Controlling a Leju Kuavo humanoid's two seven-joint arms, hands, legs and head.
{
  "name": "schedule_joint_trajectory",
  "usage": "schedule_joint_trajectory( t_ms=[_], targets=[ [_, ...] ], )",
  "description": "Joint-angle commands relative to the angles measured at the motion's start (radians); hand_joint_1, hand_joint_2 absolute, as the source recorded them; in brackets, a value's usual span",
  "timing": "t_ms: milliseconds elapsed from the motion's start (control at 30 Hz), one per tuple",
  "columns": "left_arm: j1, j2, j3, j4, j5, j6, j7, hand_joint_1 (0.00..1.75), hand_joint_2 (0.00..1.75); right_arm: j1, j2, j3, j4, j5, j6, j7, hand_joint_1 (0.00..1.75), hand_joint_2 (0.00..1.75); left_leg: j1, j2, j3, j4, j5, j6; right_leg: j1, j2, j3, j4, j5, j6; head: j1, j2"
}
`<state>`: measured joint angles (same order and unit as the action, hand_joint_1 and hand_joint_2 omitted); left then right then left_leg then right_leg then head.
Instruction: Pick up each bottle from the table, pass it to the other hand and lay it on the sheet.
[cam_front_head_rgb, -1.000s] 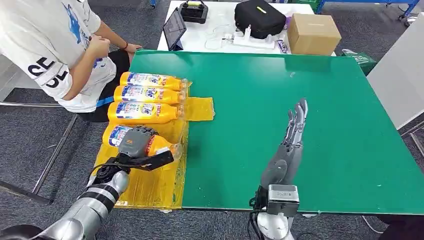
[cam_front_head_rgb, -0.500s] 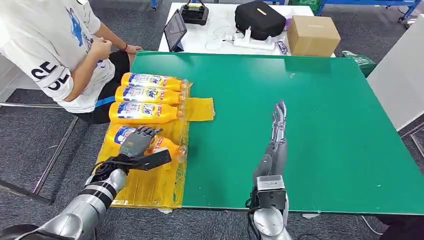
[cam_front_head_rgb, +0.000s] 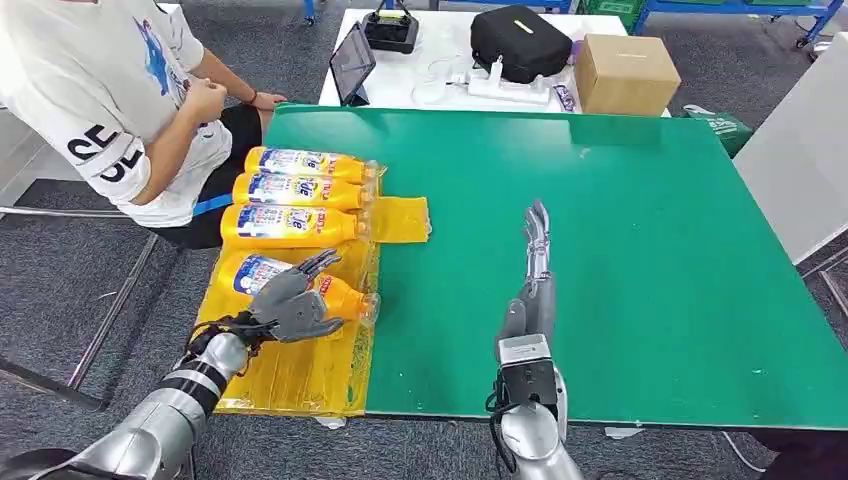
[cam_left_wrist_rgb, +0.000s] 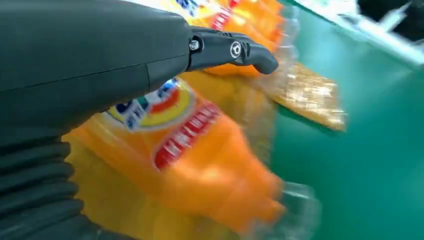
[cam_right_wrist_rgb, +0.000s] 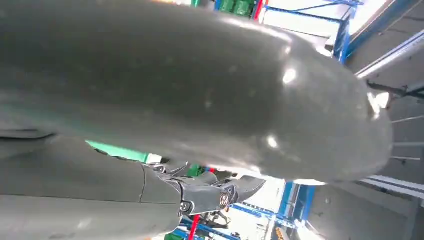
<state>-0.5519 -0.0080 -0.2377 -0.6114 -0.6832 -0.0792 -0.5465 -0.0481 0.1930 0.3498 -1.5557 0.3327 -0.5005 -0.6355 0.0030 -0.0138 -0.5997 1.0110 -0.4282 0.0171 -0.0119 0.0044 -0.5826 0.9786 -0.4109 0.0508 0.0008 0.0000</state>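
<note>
Four orange bottles lying side by side on the yellow sheet (cam_front_head_rgb: 300, 375) at the left edge of the green table (cam_front_head_rgb: 620, 250), caps toward the right. Far three bottles (cam_front_head_rgb: 292, 192) in a tight row, each with a blue, white and red label; writing too small to read. Nearest bottle (cam_front_head_rgb: 335, 293) on the sheet just beyond the left hand (cam_front_head_rgb: 288, 303), partly hidden by it; in the left wrist view same bottle (cam_left_wrist_rgb: 200, 165) blurred, label with a blue and yellow roundel and a red band of white characters, not legible. Left hand over the middle of that bottle, fingers spread apart and gripping nothing; contact with the bottle not clear. Right hand (cam_front_head_rgb: 533, 270) over the bare green table, well to the right of the sheet, fingers straight and together, pointing far, holding nothing. Crumpled yellow flap of the sheet (cam_front_head_rgb: 400, 215) sticking out rightward beside the caps of the far bottles. At far left, a seated person (cam_front_head_rgb: 110, 100) in a white shirt with dark letters, "SE" readable on the sleeve, close beside the far bottles. Beyond the green table, a white table (cam_front_head_rgb: 440, 75) carrying a tablet (cam_front_head_rgb: 350, 62), a black bag (cam_front_head_rgb: 520, 38), a cardboard box (cam_front_head_rgb: 625, 72) and a small black device (cam_front_head_rgb: 390, 22). Grey carpet (cam_front_head_rgb: 60, 280) around.
</note>
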Motion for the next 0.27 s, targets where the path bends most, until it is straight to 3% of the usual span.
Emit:
schedule_joint_trajectory(
  t_ms=[33, 200, 267],
  targets=[
    [0.199, -0.15, 0.297, -0.391, 0.422, 0.077, -0.04, 0.0, 0.0, -0.029, 0.011, 0.001, 0.121, -0.002, 0.011, 0.003, 0.0, 0.0, 0.001, 0.003, 0.001, -0.001, 0.0, 0.0, 0.001, 0.001, 0.0, -0.001, 0.001, -0.001, 0.0, 0.0],
    [0.214, -0.142, 0.262, -0.463, 0.44, 0.091, 0.018, 0.0, 0.0, -0.024, 0.012, 0.009, 0.117, 0.002, 0.008, 0.006, 0.0, 0.0, 0.001, 0.003, -0.005, 0.0, 0.0, 0.0, 0.001, 0.001, -0.007, -0.001, 0.0, -0.001, 0.0, 0.0],
    [0.205, -0.191, 0.347, -0.491, 0.513, 0.241, -0.096, 0.0, 0.0, -0.023, 0.016, 0.015, 0.124, 0.017, 0.013, 0.024, 0.0, 0.0, 0.001, 0.003, -0.005, 0.0, 0.0, -0.001, 0.001, 0.001, -0.006, -0.001, 0.0, -0.001, 0.0, 0.0]
  ],
)
